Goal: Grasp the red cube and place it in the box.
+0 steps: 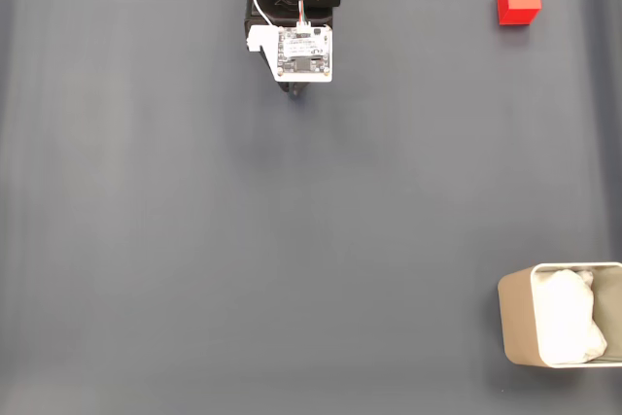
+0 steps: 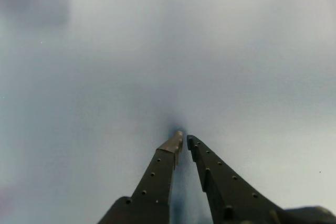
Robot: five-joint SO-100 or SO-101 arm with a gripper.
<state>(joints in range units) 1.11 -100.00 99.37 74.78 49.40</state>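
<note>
While the arm is folded close to its base at the top edge of the fixed view, the gripper [image 2: 184,139] is seen in the wrist view with its two dark, perforated jaws drawn almost together, the tips nearly meeting and nothing held between them. Below the tips, only the smooth grey mat [image 1: 292,240] is shown, slightly blurred.

The red cube [image 1: 519,2] is found in the upper right corner of the fixed view, well apart from the arm and lying to the right of it at much the same height in the picture. A sideways swing toward that side is judged to be what the coming move turns on, and a wider opening of the jaws would be needed first. Since the cube's faces are equal, no long axis is offered; its sides are set roughly square to the picture's edges.

The cube is plain, bright and sharp-edged. The box [image 1: 517,323] is placed at the lower right, well below the cube; its beige walls are thin with rounded corners, and crumpled white paper [image 1: 569,323] is held inside.
</note>
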